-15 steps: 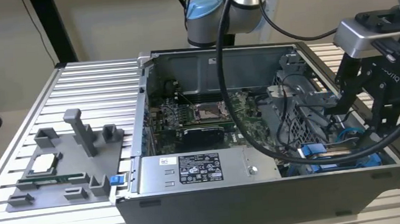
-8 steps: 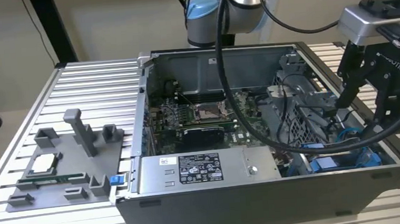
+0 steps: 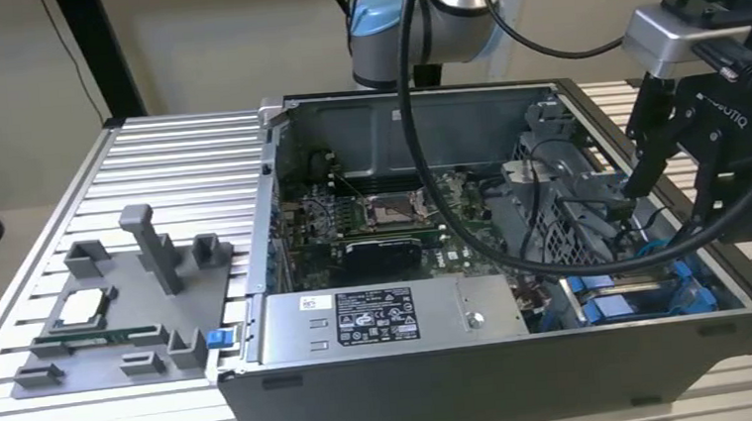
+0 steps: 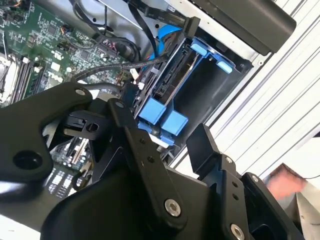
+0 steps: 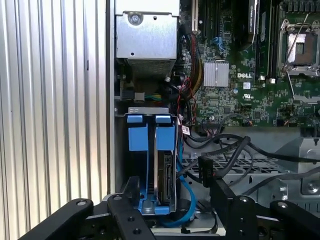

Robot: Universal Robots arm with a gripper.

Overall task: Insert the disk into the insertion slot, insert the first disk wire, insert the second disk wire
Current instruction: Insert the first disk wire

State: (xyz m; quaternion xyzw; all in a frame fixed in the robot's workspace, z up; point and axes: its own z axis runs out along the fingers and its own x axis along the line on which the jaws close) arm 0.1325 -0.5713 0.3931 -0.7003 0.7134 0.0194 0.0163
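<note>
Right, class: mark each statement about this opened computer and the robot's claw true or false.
1. The disk stands edge-on in the insertion slot. True.
2. The claw is shut on a cable. False: it is open and holds nothing.
3. The computer case is closed. False: it is open, showing the motherboard.
4. The power-supply box lies to the exterior view's left of the slot. True.
5. The case stands on wood. False: it stands on a ribbed metal table.
</note>
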